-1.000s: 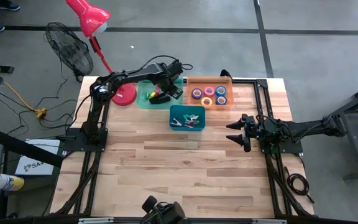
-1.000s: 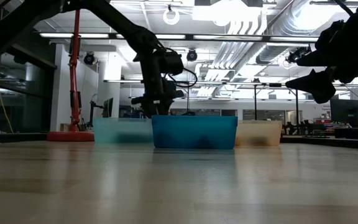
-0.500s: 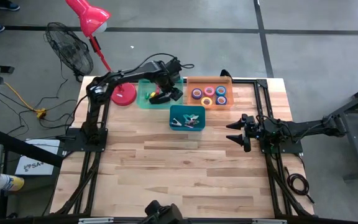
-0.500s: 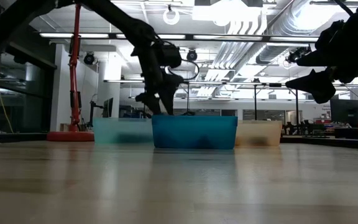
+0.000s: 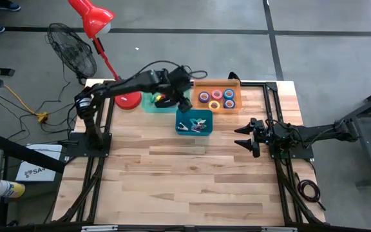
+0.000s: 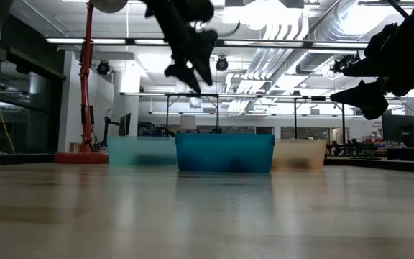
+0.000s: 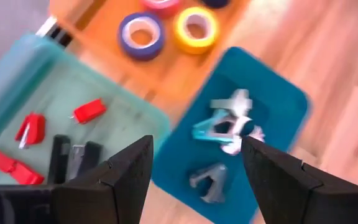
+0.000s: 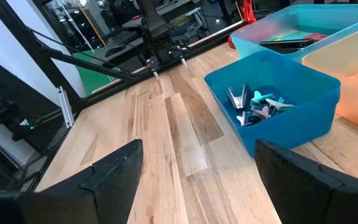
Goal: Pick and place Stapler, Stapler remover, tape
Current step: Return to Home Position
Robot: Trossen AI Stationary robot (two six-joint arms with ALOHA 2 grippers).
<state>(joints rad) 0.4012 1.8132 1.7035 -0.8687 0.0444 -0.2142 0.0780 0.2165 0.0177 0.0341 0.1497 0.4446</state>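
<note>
A black stapler [image 7: 73, 158] lies flat among red staplers [image 7: 89, 111] on the floor of the green bin [image 5: 148, 105]. Staple removers [image 7: 229, 123] lie in the blue bin [image 5: 194, 122]. Tape rolls [image 5: 216, 98] lie flat in the orange bin [image 5: 216, 82]. My left gripper [image 7: 194, 146] hangs open and empty high over the edge between the green and blue bins [image 6: 191, 75]. My right gripper [image 5: 240, 136] stands open and empty above the table, right of the blue bin.
A red desk lamp stands with its base [image 5: 127, 100] left of the green bin and its shade [image 5: 92, 16] beyond the table's far edge. A floor fan [image 5: 73, 51] stands off the far left corner. Bare wood [image 5: 185, 180] fills the near half.
My left gripper has risen from inside the green bin to well above the bins. It has also gone toward the table's right and near edges, over the blue bin's rim. It carries nothing.
</note>
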